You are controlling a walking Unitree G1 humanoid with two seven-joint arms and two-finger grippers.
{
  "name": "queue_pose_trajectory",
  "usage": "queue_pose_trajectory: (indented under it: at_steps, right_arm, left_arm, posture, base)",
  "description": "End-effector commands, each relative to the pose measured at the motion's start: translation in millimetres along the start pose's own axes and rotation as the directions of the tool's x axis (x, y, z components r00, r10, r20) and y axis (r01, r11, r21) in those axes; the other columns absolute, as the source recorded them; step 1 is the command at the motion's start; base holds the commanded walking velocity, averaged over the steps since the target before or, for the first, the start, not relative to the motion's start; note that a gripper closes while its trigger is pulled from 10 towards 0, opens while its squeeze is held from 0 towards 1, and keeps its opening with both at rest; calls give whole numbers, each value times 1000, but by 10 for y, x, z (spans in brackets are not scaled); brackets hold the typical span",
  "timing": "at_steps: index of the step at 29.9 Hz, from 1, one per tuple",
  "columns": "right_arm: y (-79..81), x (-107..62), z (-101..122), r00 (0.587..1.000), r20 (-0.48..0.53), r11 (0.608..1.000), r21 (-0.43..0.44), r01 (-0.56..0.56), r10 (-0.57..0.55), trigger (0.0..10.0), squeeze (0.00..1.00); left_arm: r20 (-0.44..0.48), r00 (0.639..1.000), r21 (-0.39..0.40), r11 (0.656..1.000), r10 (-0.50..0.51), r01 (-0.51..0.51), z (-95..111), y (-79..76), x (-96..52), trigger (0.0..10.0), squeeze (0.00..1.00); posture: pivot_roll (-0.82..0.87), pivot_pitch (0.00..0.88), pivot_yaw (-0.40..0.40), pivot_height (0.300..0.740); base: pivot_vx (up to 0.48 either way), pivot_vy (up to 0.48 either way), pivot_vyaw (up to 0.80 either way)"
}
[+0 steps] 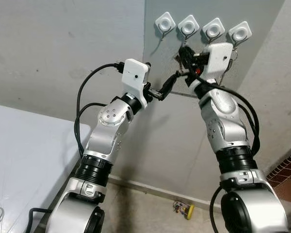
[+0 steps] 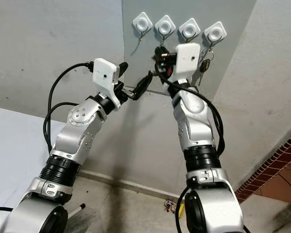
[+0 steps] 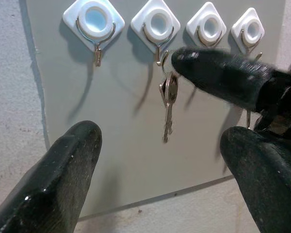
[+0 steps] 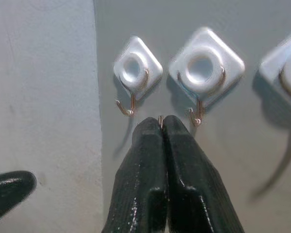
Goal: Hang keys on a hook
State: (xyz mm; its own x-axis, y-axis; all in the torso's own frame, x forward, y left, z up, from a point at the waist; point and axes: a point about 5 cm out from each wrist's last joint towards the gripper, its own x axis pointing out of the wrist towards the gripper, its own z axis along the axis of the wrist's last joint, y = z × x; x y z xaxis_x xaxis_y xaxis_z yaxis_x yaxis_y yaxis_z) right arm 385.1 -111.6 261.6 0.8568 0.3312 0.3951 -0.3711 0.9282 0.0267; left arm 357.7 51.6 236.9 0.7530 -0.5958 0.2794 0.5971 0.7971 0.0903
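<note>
The keys (image 3: 168, 104) hang in the centre of the left wrist view, just below the second hook (image 3: 158, 54) in a row of four white diamond-shaped hooks on a grey wall panel (image 3: 116, 160). Their ring sits right at that hook's wire tip, but whether it rests on the wire cannot be told. The right end effector (image 4: 161, 127), in the middle of the right wrist view, has its two black fingers pressed together, with a thin metal loop pinched at their tips just below and between the first hook (image 4: 132, 106) and the second. In the left wrist view one of those fingers (image 3: 218, 73) reaches in from the right edge, its tip touching the key ring.

The left end effector (image 3: 160, 170) stands wide open and holds nothing, its fingers framing the keys from below and well apart from the panel. In the left eye view it (image 1: 167, 88) points toward the panel's lower edge, beside the right wrist.

The third hook (image 3: 209, 36) and fourth hook (image 3: 252, 39) lie toward the upper right; another key (image 2: 205, 63) hangs near the fourth. The panel's left edge meets rough plaster just past the first hook. A white table (image 1: 24, 160) fills the lower left of the left eye view, and a small wired gadget with a yellow part (image 1: 183, 208) lies on the floor at bottom centre.
</note>
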Motion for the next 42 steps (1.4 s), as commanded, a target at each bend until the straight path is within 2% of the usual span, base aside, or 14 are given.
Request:
queue_pose_trajectory:
  at_steps: [1, 6, 16, 17, 21, 27, 28, 29, 30, 37, 38, 39, 40, 42]
  right_arm:
    - [-11, 60, 85, 999, 35, 1000, 22, -1, 0, 10000, 0]
    - [-68, 136, 126, 998, 51, 997, 77, 19, -23, 10000, 0]
    - [-124, 210, 189, 996, 76, 993, 112, 33, -41, 10000, 0]
    - [-139, 214, 188, 996, 78, 988, 152, 40, -53, 10000, 0]
    - [-156, 213, 166, 995, 73, 976, 212, 49, -66, 10000, 0]
    - [-166, 163, 64, 993, 68, 900, 432, 55, -93, 10000, 0]
    - [-166, 163, 64, 993, 68, 900, 432, 55, -93, 10000, 0]
    - [-162, 152, 43, 993, 67, 881, 469, 55, -98, 10000, 0]
    - [-163, 133, 8, 992, 64, 842, 536, 61, -112, 10000, 0]
    - [-148, 78, -74, 993, 55, 812, 581, 52, -102, 10000, 0]
    - [-145, 39, -108, 993, 55, 804, 593, 49, -102, 10000, 482]
    - [-145, 39, -108, 993, 55, 804, 593, 49, -102, 10000, 482]
    - [-147, 5, -135, 993, 54, 798, 600, 50, -102, 10000, 1000]
    - [-151, -41, -154, 993, 64, 799, 599, 44, -102, 10000, 1000]
  left_arm:
    - [20, 1000, 5, 1000, -17, 17, 67, -20, 10, 10000, 0]
    - [16, 1000, 2, 1000, -13, 13, 63, -20, -7, 10000, 0]
    - [11, 1000, -4, 1000, -11, 11, 60, -24, -21, 10000, 0]
    - [11, 1000, -5, 1000, -10, 10, 61, -24, -22, 10000, 0]
    - [12, 1000, -9, 1000, -7, 8, 66, -19, -21, 10000, 0]
    - [9, 1000, -19, 1000, -1, 1, 68, -8, -19, 10000, 0]
    - [9, 1000, -19, 1000, -1, 1, 68, -8, -19, 10000, 0]
    - [10, 1000, -19, 1000, -1, 1, 70, -9, -21, 10000, 0]
    - [10, 1000, -16, 1000, 0, 0, 72, -8, -20, 10000, 0]
    - [9, 1000, -24, 1000, 6, -6, 81, -3, -10, 10000, 0]
    - [12, 1000, -20, 1000, 7, -7, 87, 0, -15, 10000, 0]
    - [12, 1000, -20, 1000, 7, -7, 87, 0, -15, 10000, 0]
    - [12, 1000, -18, 1000, 10, -10, 89, 6, -17, 10000, 0]
    - [8, 1000, -16, 1000, 15, -15, 83, 18, -22, 10000, 0]
  posture:
    - [-36, 1, -21, 740]
    - [-25, 7, -24, 740]
    - [-20, 12, -26, 740]
    - [-18, 13, -27, 740]
    - [-18, 14, -28, 740]
    - [-17, 17, -27, 740]
    - [-17, 17, -27, 740]
    - [-18, 18, -26, 740]
    - [-18, 18, -26, 740]
    - [-18, 18, -26, 740]
    - [-14, 16, -23, 740]
    - [-14, 16, -23, 740]
    - [-14, 16, -23, 740]
    - [-14, 16, -23, 740]
  base:
    - [0, 0, 0]
    - [0, 0, 0]
    - [0, 0, 0]
    - [0, 0, 0]
    - [0, 0, 0]
    - [0, 0, 0]
    - [0, 0, 0]
    - [0, 0, 0]
    - [0, 0, 0]
    - [0, 0, 0]
    - [0, 0, 0]
    - [0, 0, 0]
    - [0, 0, 0]
    - [0, 0, 0]
